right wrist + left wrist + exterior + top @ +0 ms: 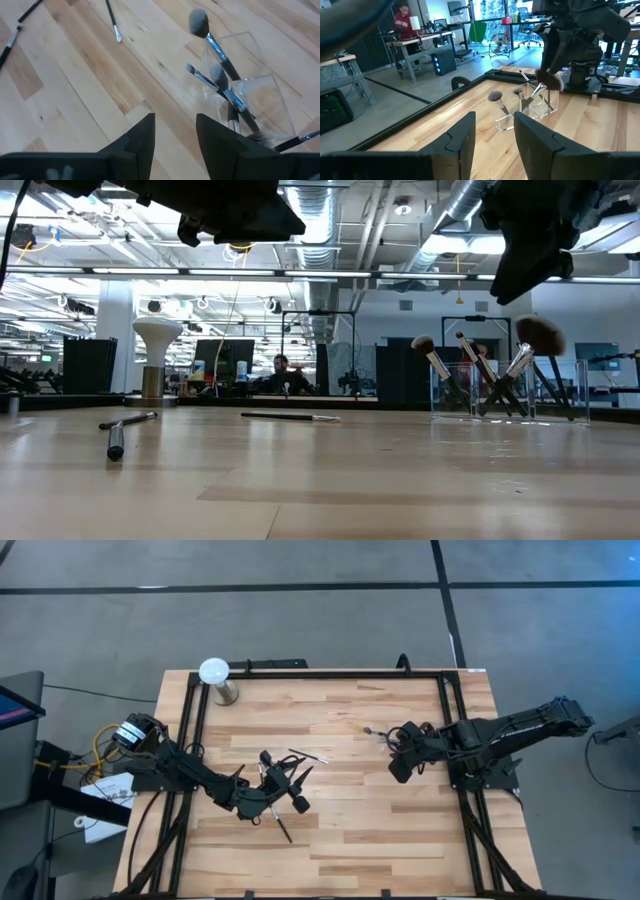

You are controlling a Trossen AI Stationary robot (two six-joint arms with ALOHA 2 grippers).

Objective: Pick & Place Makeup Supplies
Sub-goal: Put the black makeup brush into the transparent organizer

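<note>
Several makeup brushes (505,370) stand heads up in a clear holder (508,392) at the table's right, leaning on its walls. Loose brushes lie flat on the wood: a thin one (290,416) mid-table and two dark ones (128,420) (115,442) toward the left. My left gripper (494,145) hangs level above the loose brushes (283,825), open, with nothing between its fingers. My right gripper (175,145) slants down beside the holder (250,100), open, with nothing in it.
A white globe on a metal base (216,675) stands at the far left corner. A black frame (320,672) runs along the table's far and side edges. Bare wood (360,840) spreads across the near half. A person sits in the room behind (283,372).
</note>
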